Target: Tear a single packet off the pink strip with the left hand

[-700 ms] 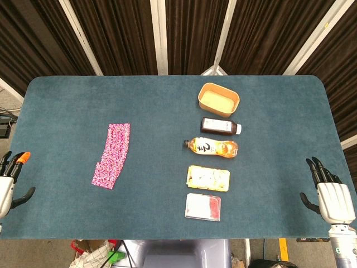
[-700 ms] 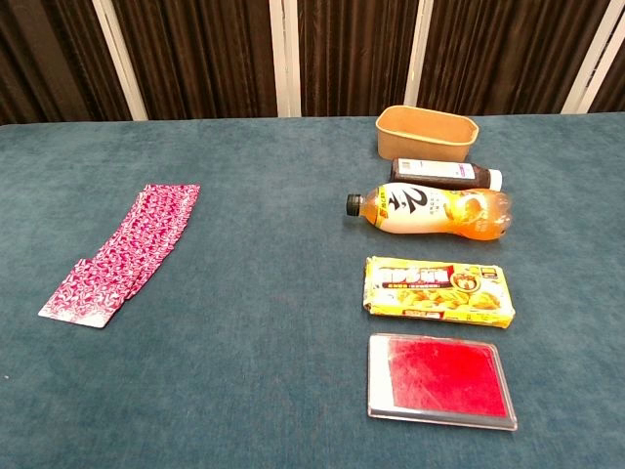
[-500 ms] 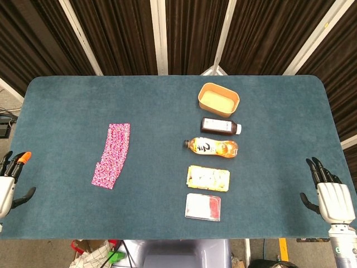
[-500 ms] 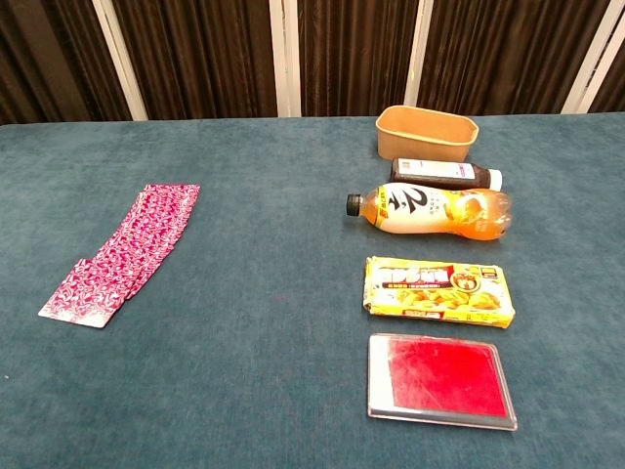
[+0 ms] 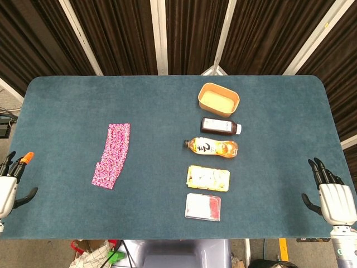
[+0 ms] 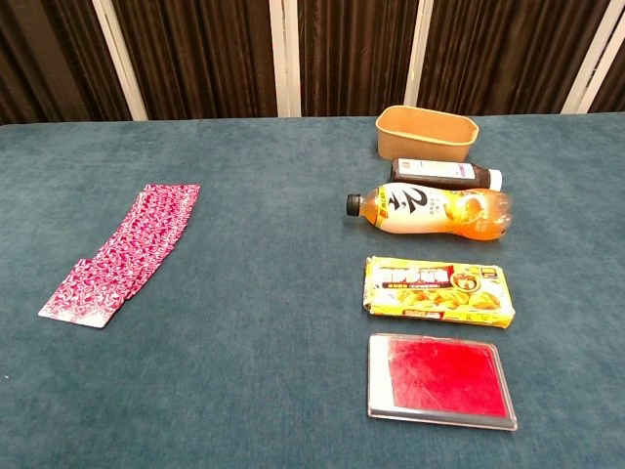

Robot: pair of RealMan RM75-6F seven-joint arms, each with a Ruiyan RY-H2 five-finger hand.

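Our left hand point(image 5: 8, 184) has slipped slightly back at the surface point(image 5: 67, 111) edge, fingers spread, empty. The pink strip point(image 5: 112, 154) lies untouched, well ahead to its right. Our right hand point(image 5: 333, 198) likewise; tearing hasn't begun.

Pink strip point(image 5: 112, 154), patterned, flat on table's left, untouched

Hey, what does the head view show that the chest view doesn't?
Only the head view shows the left hand and right hand, both open at the table's near corners, holding nothing. The chest view adds nothing further. Both share the pink strip, the tan bowl and the orange bottle.
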